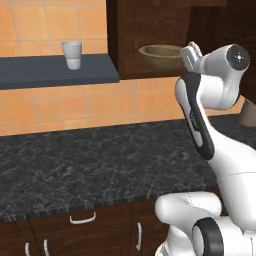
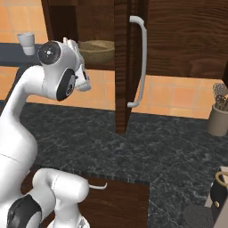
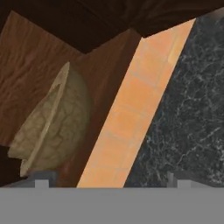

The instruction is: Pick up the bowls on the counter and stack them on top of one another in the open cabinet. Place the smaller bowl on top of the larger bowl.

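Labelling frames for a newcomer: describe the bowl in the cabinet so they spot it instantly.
Find the dark brown wooden wall cabinet standing open above the black marbled stone counter. On its inside shelf sits a round tan-brown wooden bowl. Unlike the white cup on the blue-grey wall shelf alongside, it is wide and shallow.

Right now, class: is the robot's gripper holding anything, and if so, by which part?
Nothing is held. In the hand view the gripper has its fingertips apart with nothing between them; the bowl sits in the open cabinet.

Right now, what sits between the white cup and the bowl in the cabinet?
In the left base view, only the cabinet's dark wooden side wall separates the white cup on the shelf from the bowl.
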